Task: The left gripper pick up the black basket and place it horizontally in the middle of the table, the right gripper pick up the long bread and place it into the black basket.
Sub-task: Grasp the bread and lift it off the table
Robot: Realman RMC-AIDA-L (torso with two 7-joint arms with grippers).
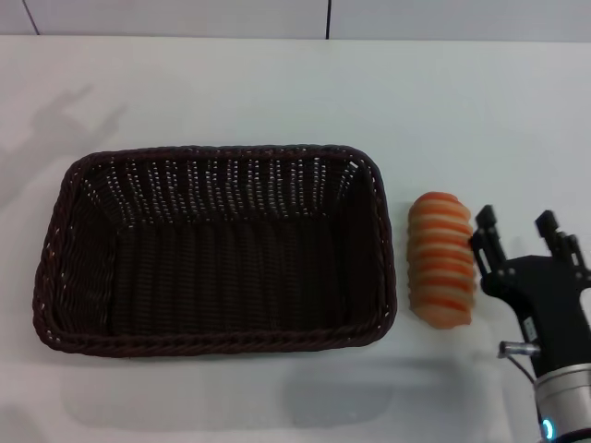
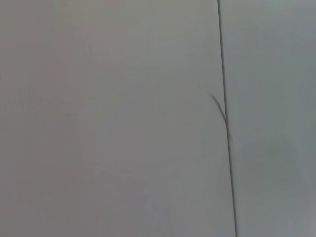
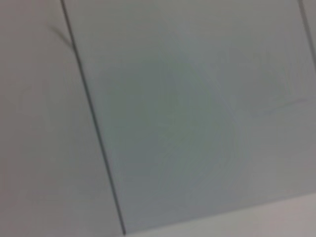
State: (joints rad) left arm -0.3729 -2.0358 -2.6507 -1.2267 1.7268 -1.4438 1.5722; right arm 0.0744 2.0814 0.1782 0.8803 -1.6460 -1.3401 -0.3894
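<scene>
The black basket [image 1: 217,249] lies lengthwise across the middle of the white table [image 1: 277,83], open side up and empty. The long bread [image 1: 441,258], orange and cream striped, lies on the table just right of the basket, apart from it. My right gripper [image 1: 517,231] is open and empty, just right of the bread at the table's near right, its fingertips level with the loaf's back part. My left gripper is out of view. The wrist views show only pale wall panels and, at the bottom of the right one, a strip of table.
The table's back edge meets a panelled wall [image 1: 332,18]. A dark panel seam [image 2: 224,118] shows in the left wrist view and another seam [image 3: 94,123] in the right wrist view.
</scene>
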